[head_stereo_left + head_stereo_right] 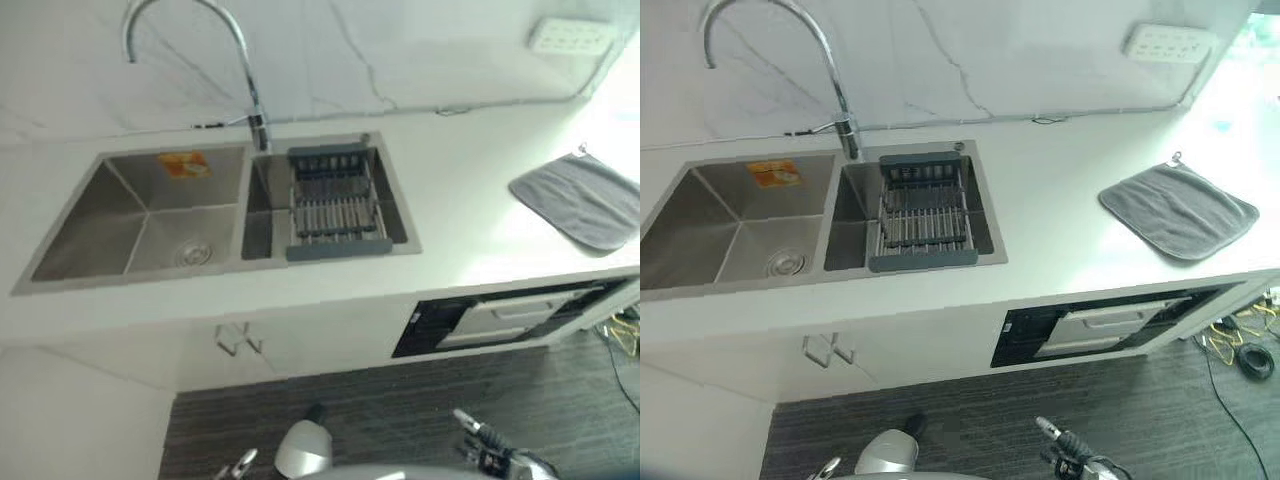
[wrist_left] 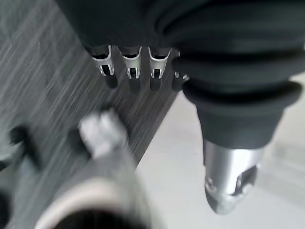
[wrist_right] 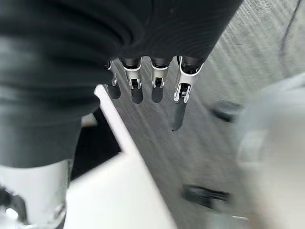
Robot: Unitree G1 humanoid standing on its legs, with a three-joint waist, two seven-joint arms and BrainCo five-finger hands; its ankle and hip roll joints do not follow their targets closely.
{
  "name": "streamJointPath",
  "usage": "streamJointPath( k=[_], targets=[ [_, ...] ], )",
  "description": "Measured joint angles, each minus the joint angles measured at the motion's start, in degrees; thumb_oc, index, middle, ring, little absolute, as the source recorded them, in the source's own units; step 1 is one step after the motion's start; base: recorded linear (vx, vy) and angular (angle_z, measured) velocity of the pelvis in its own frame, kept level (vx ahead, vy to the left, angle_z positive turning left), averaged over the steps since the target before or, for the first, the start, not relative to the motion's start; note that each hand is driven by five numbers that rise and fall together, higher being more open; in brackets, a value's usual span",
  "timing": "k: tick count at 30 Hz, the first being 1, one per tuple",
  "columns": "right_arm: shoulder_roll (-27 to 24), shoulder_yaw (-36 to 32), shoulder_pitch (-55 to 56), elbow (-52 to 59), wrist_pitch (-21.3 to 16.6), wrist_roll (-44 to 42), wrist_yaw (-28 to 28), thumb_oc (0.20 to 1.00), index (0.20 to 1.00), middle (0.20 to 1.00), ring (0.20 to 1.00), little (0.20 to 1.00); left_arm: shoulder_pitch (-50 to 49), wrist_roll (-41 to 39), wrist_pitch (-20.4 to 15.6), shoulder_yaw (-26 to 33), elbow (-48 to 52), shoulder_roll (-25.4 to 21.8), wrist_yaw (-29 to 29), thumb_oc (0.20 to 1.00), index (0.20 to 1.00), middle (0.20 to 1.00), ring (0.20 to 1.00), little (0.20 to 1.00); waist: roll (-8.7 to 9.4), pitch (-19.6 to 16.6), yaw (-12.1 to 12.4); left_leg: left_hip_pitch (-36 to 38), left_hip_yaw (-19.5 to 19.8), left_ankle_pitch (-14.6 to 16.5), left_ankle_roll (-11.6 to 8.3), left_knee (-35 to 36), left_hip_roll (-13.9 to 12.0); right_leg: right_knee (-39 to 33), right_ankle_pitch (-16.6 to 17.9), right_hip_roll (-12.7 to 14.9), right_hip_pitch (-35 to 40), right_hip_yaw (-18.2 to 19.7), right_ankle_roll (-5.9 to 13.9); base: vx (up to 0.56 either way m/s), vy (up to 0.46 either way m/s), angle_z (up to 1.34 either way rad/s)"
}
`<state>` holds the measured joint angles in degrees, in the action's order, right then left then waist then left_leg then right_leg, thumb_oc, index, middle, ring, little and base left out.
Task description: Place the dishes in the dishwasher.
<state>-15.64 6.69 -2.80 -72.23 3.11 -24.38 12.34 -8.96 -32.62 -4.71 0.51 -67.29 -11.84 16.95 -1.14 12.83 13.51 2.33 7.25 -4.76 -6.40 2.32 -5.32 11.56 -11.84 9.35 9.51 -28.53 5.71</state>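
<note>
No dishes can be made out — the dish rack (image 1: 334, 205) in the right basin of the sink (image 1: 140, 215) looks bare. The dishwasher (image 1: 1110, 328) sits slightly ajar under the desk (image 1: 1060, 220). Both the left hand (image 2: 136, 71) and right hand (image 3: 157, 78) hang low with fingers straight, holding nothing. Any dish would likely be stiff, slick and breakable — best pinched at the rim.
</note>
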Motion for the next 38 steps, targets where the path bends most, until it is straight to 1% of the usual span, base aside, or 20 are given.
streamJointPath(
  k=[1,3,5,6,7,10,12,13,14,16,18,19,20,21,24,26,27,29,32,38],
  targets=[
    [-0.64,1.54,0.31,-0.77,2.7,2.02,1.82,1.0,1.0,1.0,1.0,1.0,2.47,2.39,2.14,-2.41,0.0,-1.27,2.01,1.0,1.0,1.0,1.0,1.0,-0.45,0.07,-1.26,0.03,-0.63,-0.03,0.02,0.25,-0.31,-0.94,0.64,-0.2,-0.05,0.52,0.06,0.0,0.033,-0.34],
    [-1.6,1.58,0.09,-1.52,4.1,2.08,3.66,1.0,1.0,1.0,1.0,1.0,6.76,2.88,5.14,-3.44,-0.52,-2.24,4.31,1.0,1.0,1.0,1.0,1.0,-0.68,0.0,-3.75,0.88,-3.11,-0.04,0.05,0.68,-0.88,-2.81,1.95,-0.79,-0.12,2.34,0.0,-0.01,0.062,-0.46],
    [-2.16,1.16,-0.21,-1.54,4.17,3.21,3.87,1.0,1.0,1.0,1.0,1.0,10.36,4.24,6.53,-4.72,-0.6,-2.38,5.31,1.0,1.0,1.0,1.0,1.0,-0.89,-0.06,-5.79,0.97,-5.04,-0.03,0.05,0.65,-1.31,-4.45,3.39,-1.38,-0.02,3.31,-0.16,0.05,0.03,-0.52],
    [-2.32,1.15,-0.88,-1.55,5.72,5.12,3.49,1.0,1.0,1.0,1.0,1.0,12.03,5.62,7.24,-5.12,0.7,-2.01,5.77,1.0,1.0,1.0,1.0,1.0,-0.85,-0.18,-7.98,2.4,-6.85,-0.03,0.04,1.71,-1.77,-6.76,4.65,-2.25,0.99,5.11,-0.2,0.07,0.003,-0.52],
    [-2.37,1.13,-0.62,-1.58,6.32,5.33,3.27,1.0,1.0,1.0,1.0,1.0,12.12,7.2,7.35,-5.57,1.38,-1.76,5.65,1.0,1.0,1.0,1.0,1.0,-0.76,-0.27,-8.95,3.26,-7.58,0.03,0.06,2.14,-2.03,-7.8,5.14,-2.54,1.43,5.92,-0.24,0.06,0.003,-0.55],
    [-2.27,1.23,0.99,-1.6,7.4,5.98,2.73,1.0,1.0,1.0,1.0,1.0,11.62,11.92,8.05,-9.11,1.38,-1.7,4.79,1.0,1.0,1.0,1.0,1.0,-0.9,-0.45,-9.7,3.79,-9.29,0.04,0.06,2.55,-2.54,-8.76,5.87,-3.14,1.38,7.4,-0.53,0.02,0.008,-0.27],
    [-2.28,0.52,3.3,-1.45,7.26,6.45,1.26,1.0,1.0,1.0,1.0,1.0,11.74,16.23,9.16,-10.1,1.86,-1.94,3.85,1.0,1.0,1.0,1.0,1.0,-1.07,-0.58,-11.6,3.93,-10.12,0.08,0.13,2.54,-2.7,-8.86,6.18,-3.26,0.86,8.3,-0.65,0.01,0.016,-0.24],
    [-2.37,-0.2,3.4,-1.43,7.18,6.46,0.86,1.0,1.0,1.0,1.0,1.0,11.66,17.29,9.38,-11.98,1.81,-2.31,3.6,1.0,1.0,1.0,1.0,1.0,-1.26,-0.68,-11.83,3.98,-11.09,0.15,0.24,2.55,-2.8,-8.76,6.35,-3.28,0.3,9.22,-0.68,0.03,0.023,-0.51],
    [-2.39,-0.54,3.37,-1.3,6.57,6.4,0.06,1.0,1.0,1.0,1.0,1.0,11.78,20.69,10.02,-14.19,1.43,-2.55,3.33,1.0,1.0,1.0,1.0,1.0,-1.45,-0.71,-13.09,4.22,-12.54,0.23,0.38,2.54,-2.95,-9.3,7.2,-3.41,-0.25,10.77,-0.71,0.04,0.026,-0.55],
    [-2.36,-0.63,3.51,-0.95,5.52,6.34,-0.97,1.0,1.0,1.0,1.0,1.0,11.62,22.66,11.27,-14.52,1.04,-2.66,3.28,1.0,1.0,1.0,1.0,1.0,-1.53,-0.85,-14.18,5.21,-14.18,0.57,0.67,2.57,-3.05,-9.97,7.61,-3.5,-0.52,12.52,-0.68,0.04,0.02,-0.5],
    [-2.36,-0.63,3.39,-0.85,3.91,6.34,-1.39,1.0,1.0,1.0,1.0,1.0,11.44,22.65,11.61,-14.63,0.79,-2.78,3.28,1.0,1.0,1.0,1.0,1.0,-1.96,-1.11,-14.5,5.74,-15.42,0.86,0.98,2.58,-3.22,-9.98,7.99,-3.55,-0.86,13.86,-0.7,0.05,0.007,-0.4],
    [-2.29,-0.57,3.78,-0.71,2.47,6.34,-1.76,1.0,1.0,1.0,1.0,1.0,11.53,22.63,11.75,-14.8,0.86,-2.71,3.33,1.0,1.0,1.0,1.0,1.0,-2.25,-1.4,-14.96,5.88,-15.89,0.9,1.03,2.58,-3.26,-10.27,8.34,-3.62,-0.97,14.37,-0.7,0.03,-0.002,-0.29],
    [-2.24,-0.51,4.26,-0.22,0.63,6.3,-2.12,1.0,1.0,1.0,1.0,1.0,11.51,22.59,11.79,-15.72,1.04,-2.73,3.36,1.0,1.0,1.0,1.0,1.0,-2.58,-1.82,-14.83,5.94,-16.23,0.89,1.04,2.58,-3.31,-10.58,8.57,-3.77,-1.06,15.05,-0.53,0.01,-0.004,-0.31],
    [-2.23,-0.35,4.55,1.22,-0.62,6.1,-2.24,1.0,1.0,1.0,1.0,1.0,11.47,22.54,11.78,-16.47,1.28,-2.6,3.34,1.0,1.0,1.0,1.0,1.0,-2.84,-2.24,-14.93,5.99,-17.23,0.89,1.04,2.58,-3.47,-10.56,8.94,-3.85,-1.52,15.58,-0.81,0.0,-0.006,-0.31],
    [-1.54,-0.22,4.55,5.83,-3.76,5.09,-2.81,1.0,1.0,1.0,1.0,1.0,11.7,22.48,11.01,-18.6,2.52,-2.01,3.35,1.0,1.0,1.0,1.0,1.0,-3.1,-2.76,-15.3,5.93,-17.72,0.79,1.02,2.57,-3.55,-10.72,9.63,-4.05,-2.01,16.52,-0.89,-0.02,-0.02,-0.19],
    [-1.38,1.96,3.75,7.62,-4.13,5.15,-3.55,1.0,1.0,1.0,1.0,1.0,11.61,22.49,10.41,-19.07,2.54,-1.73,2.85,1.0,1.0,1.0,1.0,1.0,-2.79,-3.44,-15.46,5.87,-18.67,0.8,1.02,2.57,-3.58,-11.23,10.13,-4.05,-2.28,17.04,-0.81,0.02,-0.032,-0.16],
    [-0.77,2.37,3.28,7.61,-4.8,5.16,-4.45,1.0,1.0,1.0,1.0,1.0,11.56,22.49,9.26,-19.71,2.53,-1.68,2.48,1.0,1.0,1.0,1.0,1.0,-2.16,-3.84,-15.48,5.85,-18.83,0.8,1.02,2.57,-3.54,-11.6,10.42,-4.05,-2.25,17.1,-0.81,0.04,-0.03,-0.08],
    [0.08,2.93,3.26,7.58,-5.0,5.16,-5.22,1.0,1.0,1.0,1.0,1.0,11.08,22.49,8.16,-20.46,2.53,-1.69,1.92,1.0,1.0,1.0,1.0,1.0,-1.24,-4.58,-15.46,5.97,-18.9,0.8,1.02,2.57,-3.54,-11.67,10.41,-4.06,-2.16,17.35,-0.81,0.04,-0.015,-0.04],
    [0.6,4.05,3.25,7.52,-5.01,5.21,-5.82,1.0,1.0,1.0,1.0,1.0,10.84,22.48,7.25,-20.73,2.53,-1.73,1.17,1.0,1.0,1.0,1.0,1.0,-0.52,-5.16,-15.44,6.29,-19.04,0.82,1.04,2.57,-3.5,-11.8,10.43,-4.06,-1.89,17.52,-0.8,0.02,-0.004,-0.04],
    [0.6,4.12,3.27,7.52,-5.17,5.28,-6.47,1.0,1.0,1.0,1.0,1.0,10.07,22.5,6.8,-20.68,2.53,-1.73,1.23,1.0,1.0,1.0,1.0,1.0,-1.54,-5.85,-14.82,6.91,-19.96,0.93,1.15,2.58,-3.5,-12.85,11.2,-4.09,-1.29,18.2,-0.74,0.01,0.002,-0.06]
  ],
)
